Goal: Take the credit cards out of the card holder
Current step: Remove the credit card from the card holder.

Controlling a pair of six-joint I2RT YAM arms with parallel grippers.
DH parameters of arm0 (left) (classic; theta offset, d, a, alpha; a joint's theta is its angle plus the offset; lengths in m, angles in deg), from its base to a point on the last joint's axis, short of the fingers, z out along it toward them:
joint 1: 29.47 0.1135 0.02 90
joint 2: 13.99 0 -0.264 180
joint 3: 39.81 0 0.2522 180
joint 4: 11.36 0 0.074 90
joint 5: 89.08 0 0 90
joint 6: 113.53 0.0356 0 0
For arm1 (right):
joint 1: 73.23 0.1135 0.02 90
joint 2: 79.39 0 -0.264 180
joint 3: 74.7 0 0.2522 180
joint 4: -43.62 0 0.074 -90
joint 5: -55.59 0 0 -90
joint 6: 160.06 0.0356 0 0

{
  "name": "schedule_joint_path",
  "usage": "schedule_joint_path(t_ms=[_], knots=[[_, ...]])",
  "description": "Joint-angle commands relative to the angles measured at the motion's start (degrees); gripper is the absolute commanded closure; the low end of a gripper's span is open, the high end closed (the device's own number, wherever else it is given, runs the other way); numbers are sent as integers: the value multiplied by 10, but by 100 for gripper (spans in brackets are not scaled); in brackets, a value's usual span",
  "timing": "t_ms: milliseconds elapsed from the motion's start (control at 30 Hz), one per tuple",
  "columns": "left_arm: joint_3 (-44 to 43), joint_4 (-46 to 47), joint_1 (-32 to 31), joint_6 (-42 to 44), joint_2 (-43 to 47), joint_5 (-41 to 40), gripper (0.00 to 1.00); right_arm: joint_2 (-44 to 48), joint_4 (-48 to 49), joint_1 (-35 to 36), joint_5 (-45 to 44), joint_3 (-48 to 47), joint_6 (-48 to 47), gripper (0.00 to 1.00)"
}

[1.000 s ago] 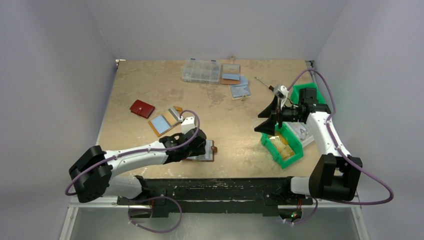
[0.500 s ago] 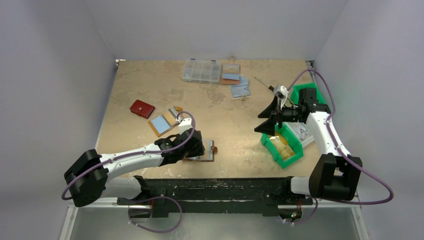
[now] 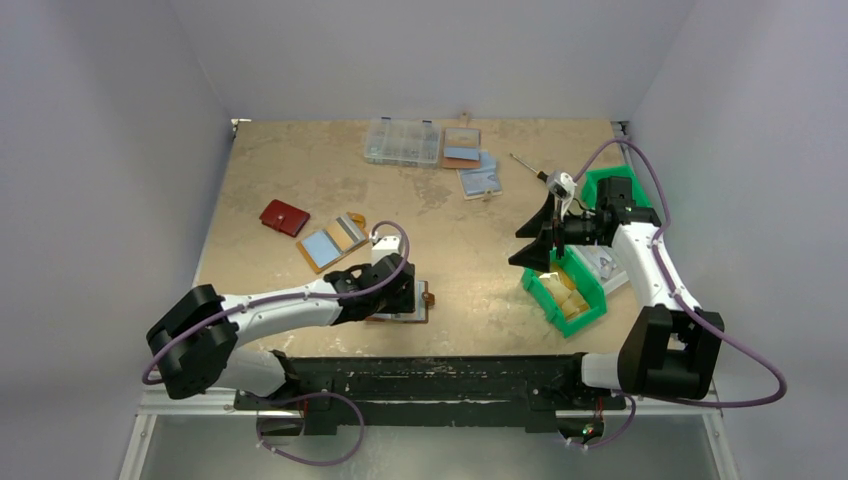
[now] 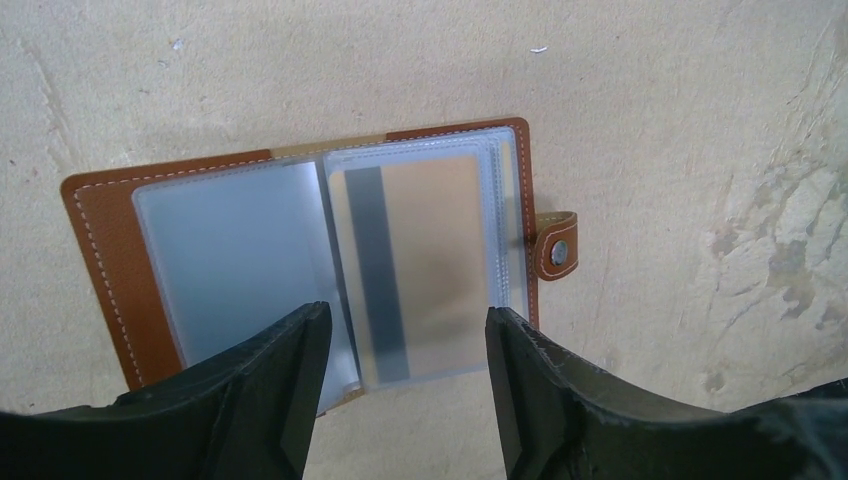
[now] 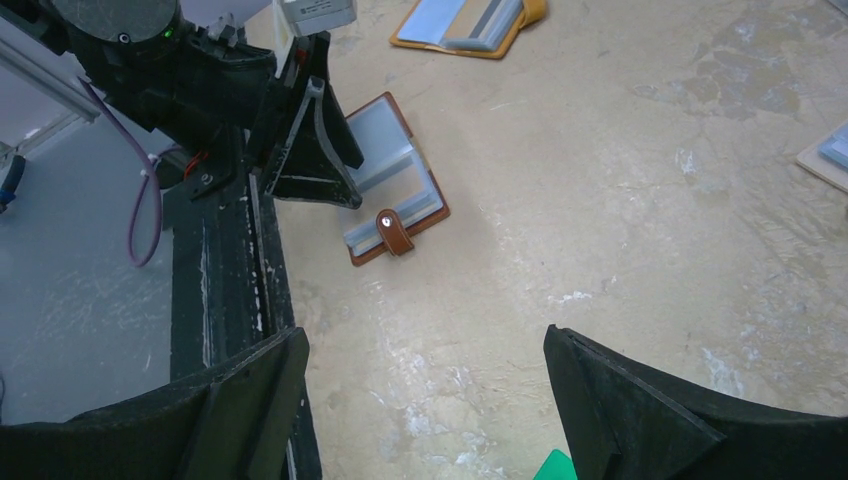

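Note:
The card holder (image 4: 110, 260) lies open on the table near the front edge, brown leather with a snap tab (image 4: 556, 246) on its right. Its clear sleeves show a gold-orange credit card (image 4: 440, 250) with a dark stripe; the left sleeve looks pale and blank. My left gripper (image 4: 405, 325) hovers open over the holder's near edge, its fingers straddling the card's sleeve and holding nothing. In the top view the left gripper (image 3: 395, 290) covers much of the card holder (image 3: 418, 307). My right gripper (image 3: 535, 240) hangs open and empty, well to the right; its wrist view shows the card holder (image 5: 395, 195) from afar.
A dark red wallet (image 3: 284, 217) and a brown holder with a blue card (image 3: 330, 243) lie left of centre. A clear plastic box (image 3: 402, 142), two more holders (image 3: 462, 147) and a screwdriver (image 3: 528, 167) sit at the back. A green bin (image 3: 565, 290) stands under the right arm.
The left gripper's fingers have spread wider, and the left arm has shifted slightly to the right over the holder. The right arm has not moved.

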Motion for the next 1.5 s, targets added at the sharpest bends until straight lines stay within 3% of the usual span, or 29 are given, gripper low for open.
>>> schedule_joint_path(t_ms=[0,1067,1467], knots=[[-35,1,-9,26,-20,-5,36,-3,-7,0,14,-18,-14,1],[-59,-4,-14,28,-93,9,31,-12,-24,0,13,-24,-28,1],[-56,-13,-14,24,-85,2,51,-16,-35,0,13,-28,-38,1]])
